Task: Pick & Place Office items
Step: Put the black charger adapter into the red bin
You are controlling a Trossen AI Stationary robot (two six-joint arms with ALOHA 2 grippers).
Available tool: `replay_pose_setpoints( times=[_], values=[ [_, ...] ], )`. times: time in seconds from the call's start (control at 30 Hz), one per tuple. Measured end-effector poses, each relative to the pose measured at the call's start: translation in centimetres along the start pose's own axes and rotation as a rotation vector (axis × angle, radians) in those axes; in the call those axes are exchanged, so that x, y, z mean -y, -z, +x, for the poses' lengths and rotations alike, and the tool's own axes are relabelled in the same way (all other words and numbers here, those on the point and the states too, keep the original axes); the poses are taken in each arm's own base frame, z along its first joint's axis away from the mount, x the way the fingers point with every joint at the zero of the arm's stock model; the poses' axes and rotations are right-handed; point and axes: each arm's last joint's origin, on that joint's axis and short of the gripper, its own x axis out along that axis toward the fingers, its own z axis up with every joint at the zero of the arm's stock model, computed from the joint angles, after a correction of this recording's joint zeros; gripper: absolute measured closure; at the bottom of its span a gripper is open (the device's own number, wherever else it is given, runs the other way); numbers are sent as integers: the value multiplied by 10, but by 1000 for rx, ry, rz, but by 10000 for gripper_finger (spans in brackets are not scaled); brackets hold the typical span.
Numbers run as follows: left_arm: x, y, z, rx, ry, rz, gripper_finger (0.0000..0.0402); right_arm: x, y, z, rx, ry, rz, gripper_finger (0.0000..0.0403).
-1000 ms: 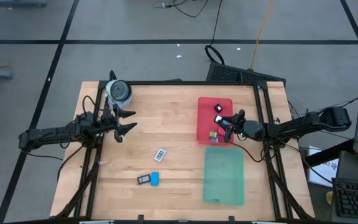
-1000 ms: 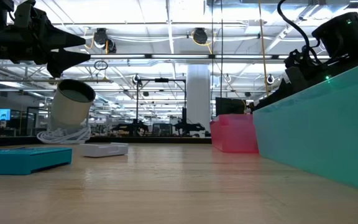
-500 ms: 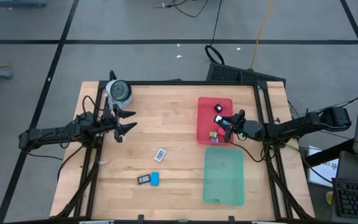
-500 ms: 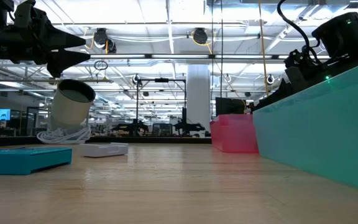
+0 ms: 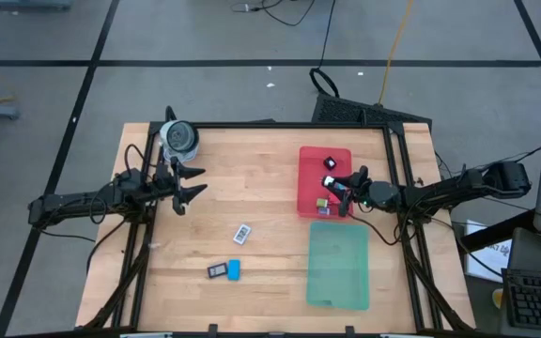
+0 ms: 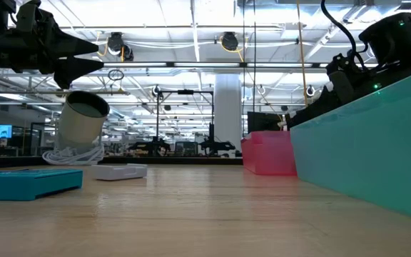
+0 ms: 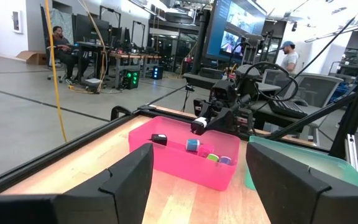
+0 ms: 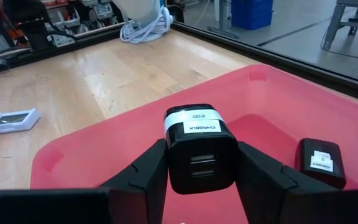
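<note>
Grey concrete floor marked with dark lines surrounds a light wooden table (image 5: 261, 178) framed in black rails, and cables trail across the floor beyond its far edge. From the low view we see a large hall behind the table, with rows of ceiling lights, a white column and distant workstations; the left wrist view shows people far off at desks and screens.

On the far right part of the table we find a red tray (image 5: 311, 197), and a green tray (image 5: 337, 272) lies just near of it. The right gripper (image 5: 339, 184) hangs over the red tray with its jaws clamped on a black charger block (image 8: 199, 147) bearing a white label. A second dark block (image 8: 320, 160) lies on the tray floor, along with a few small coloured pieces (image 7: 213, 158).

The left gripper (image 5: 189, 182) hovers over the left side of the table with its jaws apart and nothing between them. A grey roll (image 5: 178, 138) with a white cable stands at the far left corner. Toward the near middle we note a white tag (image 5: 242, 232), a dark block (image 5: 217, 270) and a blue bar (image 5: 234, 269), the last two touching.
</note>
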Motion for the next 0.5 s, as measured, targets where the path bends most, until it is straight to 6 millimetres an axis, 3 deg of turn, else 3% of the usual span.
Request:
replay_pose_setpoints(
  times=[0.5],
  values=[
    [0,0,0,0,0,0,117,0,-1,0,6,-2,-5,259]
  ],
)
